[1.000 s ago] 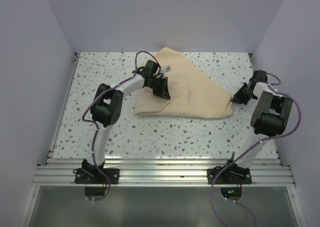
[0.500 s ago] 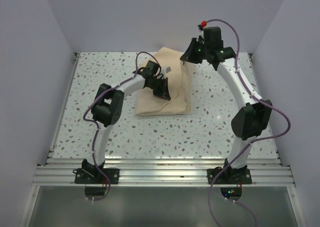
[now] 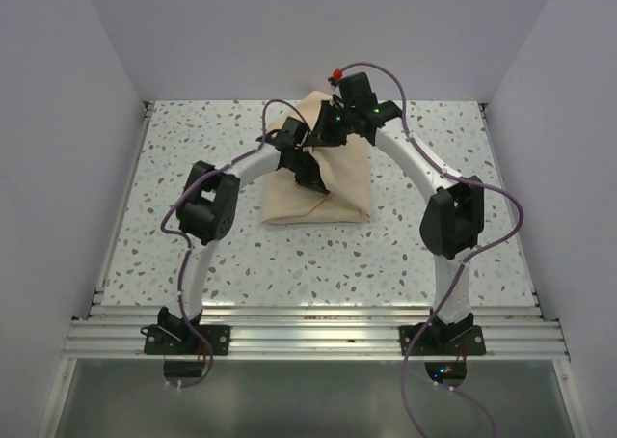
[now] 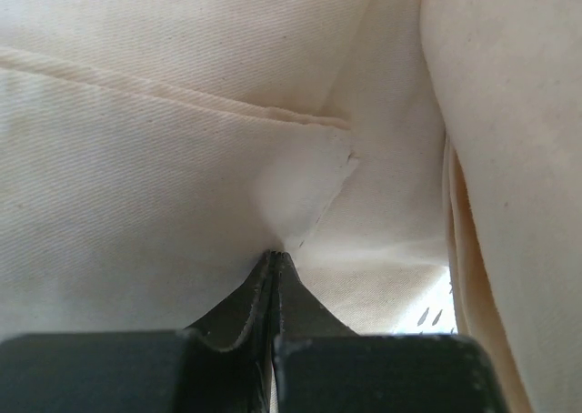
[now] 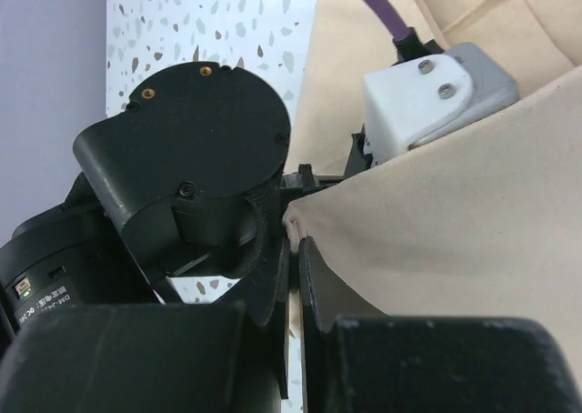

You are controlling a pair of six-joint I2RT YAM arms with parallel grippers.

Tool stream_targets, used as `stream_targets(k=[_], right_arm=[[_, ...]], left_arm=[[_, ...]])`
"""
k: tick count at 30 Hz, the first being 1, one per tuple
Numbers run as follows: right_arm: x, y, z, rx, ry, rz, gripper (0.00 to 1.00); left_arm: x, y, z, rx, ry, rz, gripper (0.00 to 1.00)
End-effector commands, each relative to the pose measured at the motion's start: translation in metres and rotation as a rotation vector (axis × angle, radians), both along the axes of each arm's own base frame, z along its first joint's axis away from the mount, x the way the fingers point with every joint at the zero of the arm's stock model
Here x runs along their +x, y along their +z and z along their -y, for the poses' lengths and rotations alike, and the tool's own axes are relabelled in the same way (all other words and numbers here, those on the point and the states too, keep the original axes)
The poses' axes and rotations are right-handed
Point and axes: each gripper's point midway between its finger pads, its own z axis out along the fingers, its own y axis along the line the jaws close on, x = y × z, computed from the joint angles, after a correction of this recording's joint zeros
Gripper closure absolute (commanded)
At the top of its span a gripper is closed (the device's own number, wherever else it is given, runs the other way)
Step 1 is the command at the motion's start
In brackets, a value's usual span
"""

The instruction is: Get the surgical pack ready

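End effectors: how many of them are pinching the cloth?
2. The left end effector pinches a fold on top of the cloth; the right end effector pinches an edge beside it.

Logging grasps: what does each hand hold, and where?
Both hold the beige cloth: the left hand pinches a folded corner on top; the right hand grips its raised edge.

Tabletop (image 3: 386, 255): white, speckled with dark flecks. Walls (image 3: 318, 33): plain pale lilac, enclosing the tabletop at 9, 12 and 3 o'clock. Rail (image 3: 318, 334): slotted aluminium, running along the tabletop edge at 6 o'clock. Metal sheet (image 3: 308, 399): dull grey, directly beyond the rail.
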Motion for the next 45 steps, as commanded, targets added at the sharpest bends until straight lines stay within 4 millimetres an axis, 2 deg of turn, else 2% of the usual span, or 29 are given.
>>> stream_targets(k=[1, 2, 3, 4, 5, 6, 7, 8, 9, 10, 12, 13, 14, 16, 18, 21, 23, 26, 27, 35, 40, 42, 45], right_arm=[[-0.008, 0.051, 0.005, 0.047, 0.029, 0.094, 1.0], [-0.009, 0.052, 0.004, 0.05, 0.038, 0.093, 1.0], [-0.011, 0.052, 0.001, 0.061, 0.052, 0.088, 1.0], [-0.01, 0.05, 0.001, 0.062, 0.055, 0.086, 1.0], [-0.01, 0.049, 0.001, 0.062, 0.056, 0.085, 1.0], [-0.01, 0.049, -0.001, 0.067, 0.062, 0.082, 1.0], [-0.01, 0.048, -0.002, 0.066, 0.067, 0.084, 1.0], [-0.009, 0.048, -0.001, 0.062, 0.07, 0.089, 1.0], [-0.008, 0.05, -0.003, 0.069, 0.077, 0.095, 1.0], [-0.009, 0.052, -0.005, 0.079, 0.094, 0.099, 1.0], [-0.008, 0.053, -0.012, 0.088, 0.119, 0.109, 1.0], [-0.009, 0.056, -0.016, 0.11, 0.14, 0.113, 1.0], [-0.009, 0.055, -0.019, 0.12, 0.146, 0.111, 1.0], [-0.013, 0.056, -0.029, 0.15, 0.18, 0.11, 1.0], [-0.018, 0.055, -0.041, 0.168, 0.217, 0.106, 1.0], [-0.027, 0.058, -0.062, 0.207, 0.284, 0.112, 1.0], [-0.031, 0.057, -0.073, 0.212, 0.309, 0.112, 1.0], [-0.039, 0.048, -0.093, 0.222, 0.347, 0.092, 1.0], [-0.041, 0.039, -0.1, 0.209, 0.354, 0.084, 1.0], [-0.043, -0.016, -0.115, 0.156, 0.358, -0.014, 1.0], [-0.038, -0.05, -0.111, 0.096, 0.306, -0.075, 1.0], [-0.037, -0.073, -0.107, 0.053, 0.28, -0.121, 1.0], [-0.038, -0.09, -0.105, 0.027, 0.272, -0.157, 0.94]], left_arm=[[0.016, 0.037, -0.008, 0.001, 0.049, 0.082, 0.99], [0.015, 0.038, -0.016, 0.0, 0.069, 0.074, 0.94], [0.019, 0.056, -0.022, -0.022, 0.091, 0.104, 0.91], [0.019, 0.054, -0.036, -0.03, 0.123, 0.076, 0.86], [0.019, 0.059, -0.042, -0.045, 0.133, 0.077, 0.84], [0.02, 0.076, -0.049, -0.064, 0.148, 0.101, 0.83], [0.019, 0.074, -0.066, -0.061, 0.177, 0.083, 0.82], [0.019, 0.078, -0.075, -0.061, 0.192, 0.091, 0.82], [0.017, 0.096, -0.085, -0.071, 0.21, 0.122, 0.81], [0.015, 0.088, -0.105, -0.046, 0.251, 0.11, 0.81], [0.015, 0.099, -0.128, -0.022, 0.305, 0.154, 0.79], [0.012, 0.088, -0.147, 0.01, 0.339, 0.133, 0.78], [0.01, 0.082, -0.158, 0.041, 0.367, 0.119, 0.78], [0.001, 0.058, -0.185, 0.12, 0.415, 0.057, 0.78], [-0.006, 0.038, -0.194, 0.159, 0.43, -0.002, 0.79], [-0.009, 0.025, -0.196, 0.163, 0.438, -0.012, 0.8], [-0.015, 0.008, -0.194, 0.149, 0.443, -0.043, 0.8], [-0.024, -0.008, -0.186, 0.117, 0.425, -0.098, 0.82], [-0.025, -0.008, -0.181, 0.107, 0.415, -0.097, 0.82], [-0.022, -0.002, -0.156, 0.086, 0.361, -0.065, 0.82], [-0.02, 0.002, -0.162, 0.125, 0.366, -0.051, 0.82], [-0.018, 0.008, -0.165, 0.145, 0.371, -0.037, 0.81], [-0.014, 0.018, -0.169, 0.166, 0.378, -0.012, 0.81]])
